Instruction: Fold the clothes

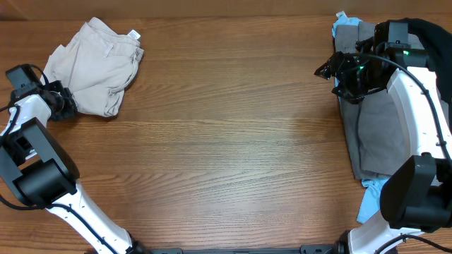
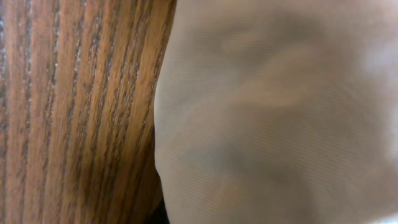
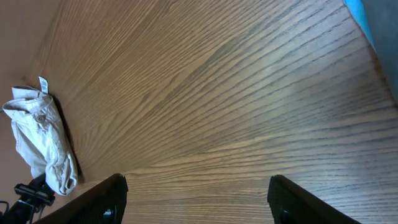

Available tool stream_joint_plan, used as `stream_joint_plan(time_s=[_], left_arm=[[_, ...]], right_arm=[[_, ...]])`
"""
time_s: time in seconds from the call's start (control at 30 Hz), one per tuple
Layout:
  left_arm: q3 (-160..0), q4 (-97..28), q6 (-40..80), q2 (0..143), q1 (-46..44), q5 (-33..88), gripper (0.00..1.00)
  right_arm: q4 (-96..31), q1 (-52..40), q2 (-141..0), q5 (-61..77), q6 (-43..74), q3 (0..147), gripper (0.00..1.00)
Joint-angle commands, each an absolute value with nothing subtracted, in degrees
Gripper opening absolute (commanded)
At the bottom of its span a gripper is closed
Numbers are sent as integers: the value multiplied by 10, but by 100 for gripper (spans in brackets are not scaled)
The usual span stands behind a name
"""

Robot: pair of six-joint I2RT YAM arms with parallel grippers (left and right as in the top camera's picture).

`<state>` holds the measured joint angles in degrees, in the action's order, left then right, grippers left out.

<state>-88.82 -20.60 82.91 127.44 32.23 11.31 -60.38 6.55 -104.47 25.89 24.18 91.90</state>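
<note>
Beige shorts (image 2: pixel 280 112) filled my left view — my left tool (image 1: pixel 65 104) was pinched shut on their edge; my right tool (image 3: pixel 197 186) hung spread apart above the wooden surface (image 3: pixel 217 93).

The beige shorts (image 1: pixel 95 67) lie in the upper left of the overhead frame, folded into a compact bundle with a few creases. A small white label (image 1: pixel 134 34) sticks out at their upper right corner. In the left wrist view their fine woven cloth (image 2: pixel 280 112) fills the right part of the frame, very close and blurred. In the right wrist view the shorts (image 3: pixel 40 143) appear small at the left edge, with the label (image 3: pixel 43 83) on top. At the right edge of the overhead frame a grey garment (image 1: pixel 378 134) lies spread flat over a light blue garment (image 1: pixel 371 201), whose edges show at the top and the bottom. A black garment (image 1: pixel 431 35) lies in the upper right corner.
</note>
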Motion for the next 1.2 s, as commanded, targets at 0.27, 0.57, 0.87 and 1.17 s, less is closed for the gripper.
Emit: stream_joint_plan(time_s=[0.27, 0.57, 0.87, 1.17], left_arm=[[-872, -216, 516, 1282, 349, 117, 64], [-873, -415, 193, 1281, 375, 174, 100], [-873, -436, 44, 1200, 354, 150, 100], [-873, -410, -109, 1042, 272, 110, 100]], right_arm=[[-603, 63, -1045, 255, 240, 922, 77], [-608, 63, -1045, 255, 239, 922, 78], [-606, 63, -1045, 256, 240, 922, 78], [-606, 63, -1045, 257, 240, 922, 78]])
